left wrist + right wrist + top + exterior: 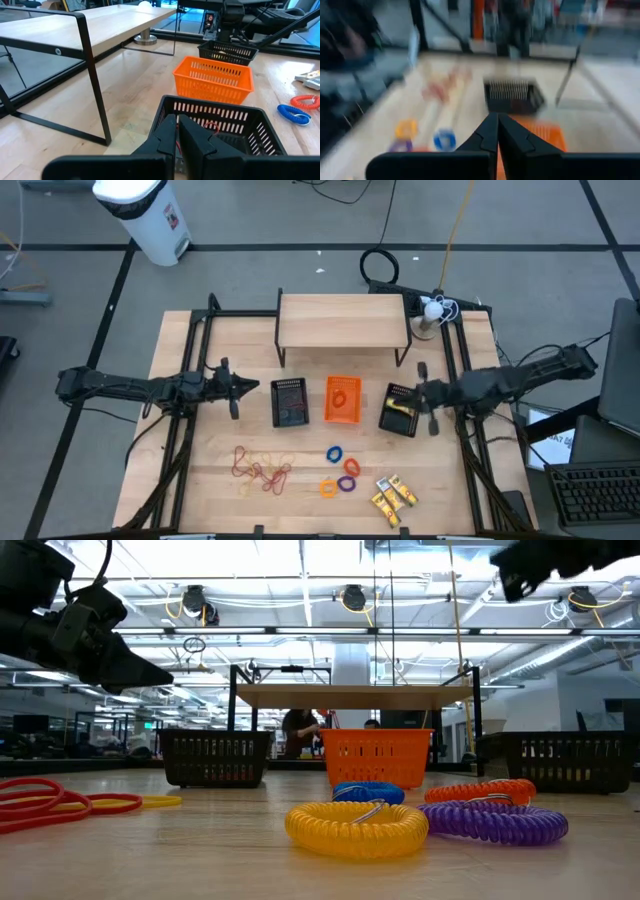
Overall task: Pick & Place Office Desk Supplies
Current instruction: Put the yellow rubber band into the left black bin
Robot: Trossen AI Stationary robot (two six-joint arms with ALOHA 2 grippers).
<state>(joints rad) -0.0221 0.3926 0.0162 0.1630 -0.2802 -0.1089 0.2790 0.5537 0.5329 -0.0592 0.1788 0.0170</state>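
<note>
Loose supplies lie on the near part of the table: red and tan rubber bands [262, 468], coiled blue, red, orange and purple rings [340, 470] and yellow oblong pieces [393, 495]. In the low view a yellow ring [355, 825], a purple ring [495, 822] and red bands [40, 802] lie flat on the wood. My left gripper [248, 388] hovers shut just left of the left black mesh tray [290, 402], pointing at it [177, 131]. My right gripper [415, 394] is shut above the right black mesh tray [400, 412]; it also shows in its own wrist view [497, 131].
An orange tray [343, 400] with an orange ring inside stands between the two black trays. The left tray [220, 125] holds a red band; the right one holds yellow pieces. A low wooden shelf [343, 320] on black legs stands behind them. A lamp base [430, 315] sits at the far right.
</note>
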